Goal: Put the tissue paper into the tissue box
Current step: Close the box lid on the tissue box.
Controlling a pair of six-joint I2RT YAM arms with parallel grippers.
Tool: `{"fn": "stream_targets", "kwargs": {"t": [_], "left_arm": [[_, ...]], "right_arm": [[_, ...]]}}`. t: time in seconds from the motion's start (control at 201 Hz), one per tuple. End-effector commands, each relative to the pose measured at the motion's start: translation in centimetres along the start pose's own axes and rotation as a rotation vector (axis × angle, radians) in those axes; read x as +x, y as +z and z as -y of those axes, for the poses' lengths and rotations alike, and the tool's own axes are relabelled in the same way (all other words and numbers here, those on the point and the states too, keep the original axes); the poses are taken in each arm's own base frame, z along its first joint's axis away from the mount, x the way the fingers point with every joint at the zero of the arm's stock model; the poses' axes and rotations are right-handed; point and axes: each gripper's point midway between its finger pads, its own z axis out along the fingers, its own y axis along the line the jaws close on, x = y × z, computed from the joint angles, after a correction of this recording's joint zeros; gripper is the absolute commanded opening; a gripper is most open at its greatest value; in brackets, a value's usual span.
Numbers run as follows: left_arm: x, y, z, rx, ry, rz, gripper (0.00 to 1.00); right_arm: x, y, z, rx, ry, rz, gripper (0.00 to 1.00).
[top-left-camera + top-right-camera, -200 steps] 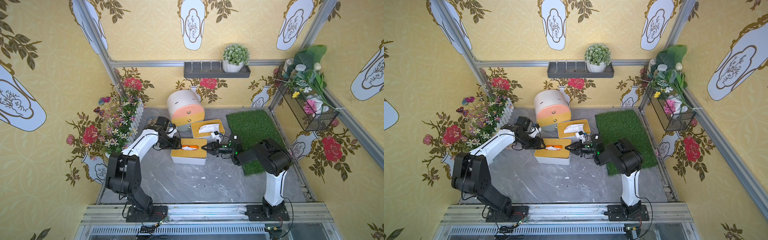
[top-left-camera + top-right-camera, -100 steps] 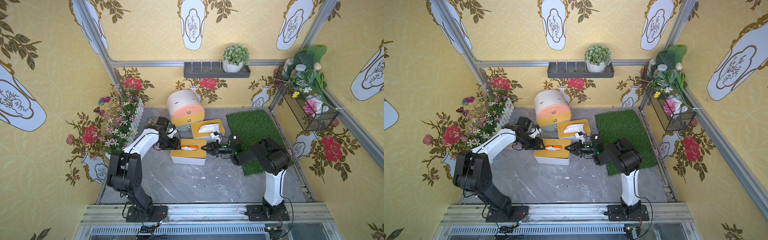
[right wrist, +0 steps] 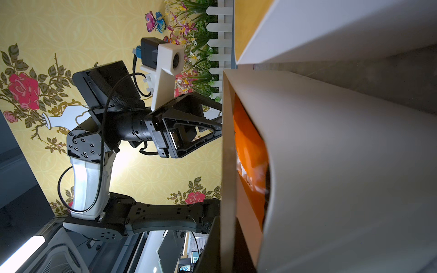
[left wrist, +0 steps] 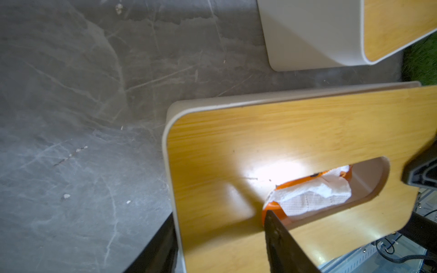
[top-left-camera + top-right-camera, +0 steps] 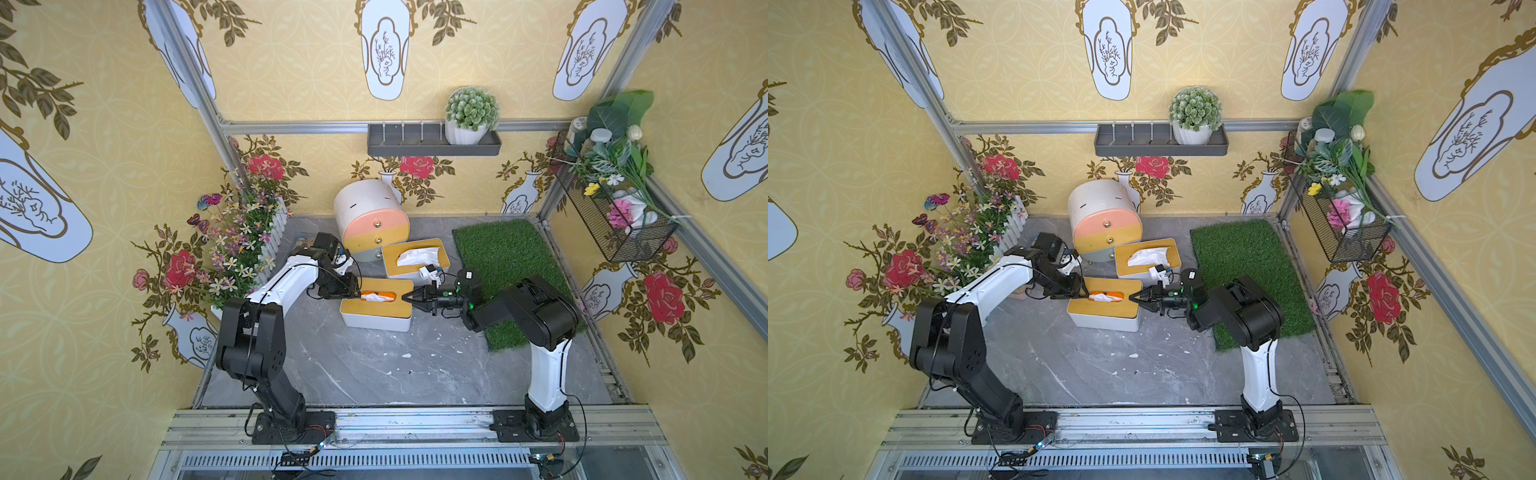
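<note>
The tissue box is seen end-on, its wooden lid parted from the white wall. An orange packet and bits of tissue paper are shown in the gap. The left tool is set at the lid, jaws apart.

Both top views are looking down from high above the front rail, sharing the marble floor. The left wrist camera is hovering close over the tissue box lid; the right wrist camera is sighting along that lid from its end, facing the left arm.
</note>
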Motion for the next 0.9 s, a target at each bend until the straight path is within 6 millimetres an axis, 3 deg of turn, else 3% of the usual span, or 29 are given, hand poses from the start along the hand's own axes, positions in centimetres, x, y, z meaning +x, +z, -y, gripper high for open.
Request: {"fn": "stream_targets", "kwargs": {"t": [0.0,0.194,0.493,0.891], "left_arm": [[0.9,0.7,0.2,0.024,0.025,-0.046,0.53],[1.0,0.9,0.0,0.015,0.023,-0.059,0.43],[1.1,0.9,-0.2,0.005,0.023,-0.067,0.39],[1.2,0.9,-0.2,0.003,0.023,-0.073,0.36]], "right_arm": [[0.3,0.3,-0.2,-0.008,-0.016,-0.017,0.00],[0.3,0.3,-0.2,-0.010,-0.019,-0.021,0.00],[-0.1,-0.4,-1.2,-0.021,-0.039,-0.009,0.21],[-0.6,-1.9,-2.0,-0.011,-0.070,0.012,0.38]]}}
